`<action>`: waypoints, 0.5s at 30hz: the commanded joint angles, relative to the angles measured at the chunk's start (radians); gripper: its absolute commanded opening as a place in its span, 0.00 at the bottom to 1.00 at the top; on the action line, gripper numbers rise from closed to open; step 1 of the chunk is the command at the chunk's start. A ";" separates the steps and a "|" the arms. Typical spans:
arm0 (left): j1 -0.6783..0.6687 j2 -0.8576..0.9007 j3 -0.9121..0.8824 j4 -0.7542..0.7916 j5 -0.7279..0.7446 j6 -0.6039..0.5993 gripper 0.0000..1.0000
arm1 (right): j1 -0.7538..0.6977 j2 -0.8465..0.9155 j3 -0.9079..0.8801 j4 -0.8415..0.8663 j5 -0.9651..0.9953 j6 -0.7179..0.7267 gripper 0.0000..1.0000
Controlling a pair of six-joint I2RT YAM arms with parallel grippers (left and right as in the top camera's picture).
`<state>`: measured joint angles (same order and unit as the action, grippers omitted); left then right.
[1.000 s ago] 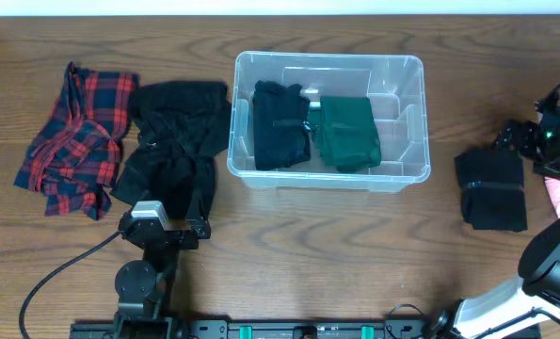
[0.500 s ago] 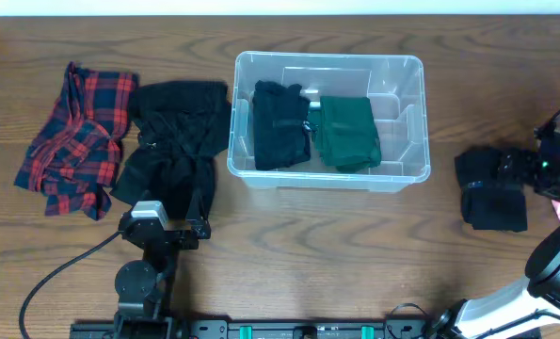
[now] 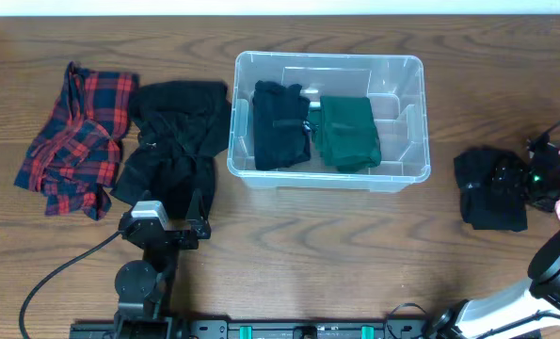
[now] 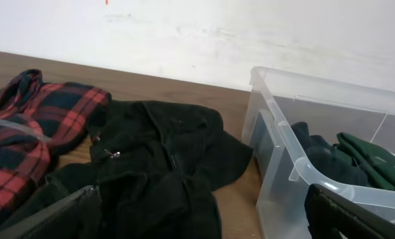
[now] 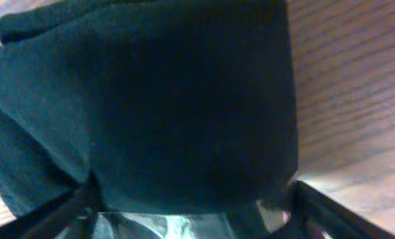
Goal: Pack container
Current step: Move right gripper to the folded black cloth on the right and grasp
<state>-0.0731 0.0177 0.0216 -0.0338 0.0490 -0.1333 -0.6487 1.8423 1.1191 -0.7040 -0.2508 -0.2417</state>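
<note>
2 folded garments lie side by side in the container [image 3: 407, 66], a clear plastic bin with rounded corners and a thick rim that stands upright in the middle of the wooden worktop [image 3: 308, 250], toward its far edge. The black folded garment [image 3: 280, 127] fills the left part of the bin and the green folded garment [image 3: 348, 132] lies just to its right, touching it. The right end of the bin holds no clothing, and a bit of white label shows on the base behind the 2 pieces. In the left wrist view the container's near corner [image 4: 277, 126] rises at the right, with the dark and green cloth seen through the wall.

Just left of the bin a loose black jacket [image 3: 171, 141] lies crumpled, its edge touching the bin's left wall. A red plaid shirt [image 3: 75, 139] lies bunched beside the jacket, further left.

Well to the right of the bin a black folded cloth [image 3: 487, 188] rests on the worktop. The right gripper [image 3: 529, 177] is at its right side. In the right wrist view its fingers [image 5: 74, 206] stand wide apart with the dark cloth [image 5: 157, 99] filling the space between them. Whether the pads touch the cloth cannot be told.

Near the front edge the left gripper [image 4: 204, 229] is held up by the jacket, fingers spread apart and holding nothing.
</note>
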 commanded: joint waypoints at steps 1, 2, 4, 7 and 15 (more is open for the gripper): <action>0.005 0.001 -0.018 -0.036 -0.015 0.006 0.98 | -0.003 0.006 -0.043 0.009 -0.016 0.022 0.77; 0.005 0.001 -0.018 -0.036 -0.015 0.006 0.98 | -0.003 0.005 -0.043 0.013 -0.016 0.044 0.70; 0.005 0.001 -0.018 -0.036 -0.015 0.006 0.98 | -0.003 0.005 -0.043 0.021 -0.016 0.069 0.50; 0.005 0.001 -0.018 -0.036 -0.015 0.006 0.98 | -0.003 0.005 -0.040 0.024 -0.016 0.082 0.21; 0.005 0.001 -0.018 -0.036 -0.015 0.006 0.98 | -0.003 -0.001 0.034 -0.021 -0.080 0.193 0.01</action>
<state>-0.0731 0.0177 0.0216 -0.0338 0.0490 -0.1329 -0.6506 1.8301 1.1202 -0.7097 -0.2714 -0.1036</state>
